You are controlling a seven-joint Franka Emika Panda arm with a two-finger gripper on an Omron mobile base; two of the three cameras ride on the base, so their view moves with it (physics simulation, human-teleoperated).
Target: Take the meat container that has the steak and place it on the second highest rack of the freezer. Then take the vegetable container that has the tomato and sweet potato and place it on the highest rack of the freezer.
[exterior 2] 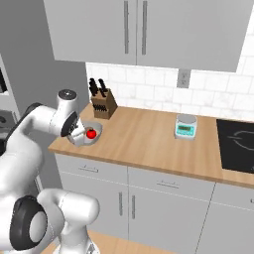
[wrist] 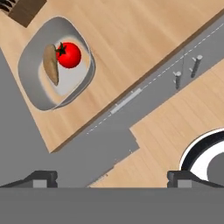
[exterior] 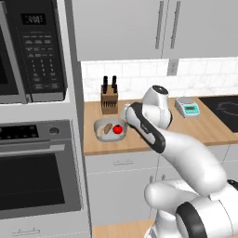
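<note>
One vegetable container (wrist: 56, 61), holding tomato (wrist: 68, 55) and sweet potato (wrist: 50, 64), sits on the counter (wrist: 131, 39) just before the knife block (exterior: 109, 99), ahead-left of the released jaws hovering above.

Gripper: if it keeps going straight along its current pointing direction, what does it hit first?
Probably the counter's front edge or the cabinet face below it; the open gripper points down past the vegetable container. Depth unclear.

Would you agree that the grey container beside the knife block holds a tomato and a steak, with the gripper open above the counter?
Not quite: the container holds the tomato and a sweet potato, not a steak, as the hand view shows. The rest stands: it sits beside the knife block on the counter, and the gripper is open above it.
</note>
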